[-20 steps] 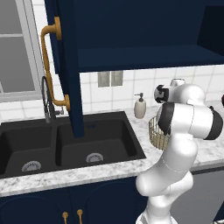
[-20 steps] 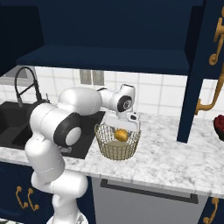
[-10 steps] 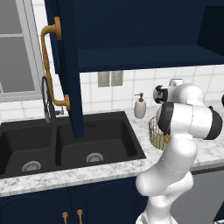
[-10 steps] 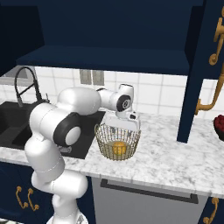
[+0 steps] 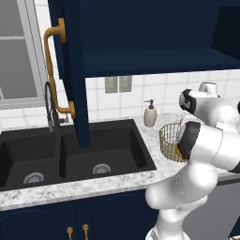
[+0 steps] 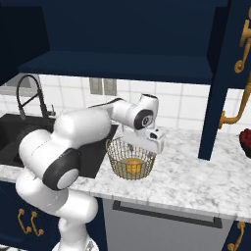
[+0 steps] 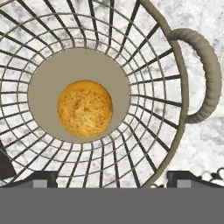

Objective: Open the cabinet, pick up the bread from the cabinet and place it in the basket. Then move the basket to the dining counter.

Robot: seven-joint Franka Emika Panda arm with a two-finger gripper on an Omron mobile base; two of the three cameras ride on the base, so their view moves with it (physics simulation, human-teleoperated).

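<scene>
Left base view: the cabinet hangs over the marble bench with its door swung out toward the camera, the long brass handle on its edge. The door's lower corner hangs above the black double sink. The basket stands on the bench to the right of the sink, near the white soap dispenser, and the robot's arm hides its right half. A strip of bare marble runs between the sink and the bench's front edge.

Right base view: the basket sits just right of the sink, set back from the bench's front edge, with a wide bare stretch of marble to its right as far as a second open cabinet door. The bread lies on the basket's floor. The gripper hangs over the basket's rim, close above the bread.

Hand view: the bread rests loose on the basket's round flat bottom, a little below centre. The basket's wire wall rings it, and a loop handle juts from the rim over the marble. The fingers stand wide apart, both tips up at the basket's rim, holding nothing.
</scene>
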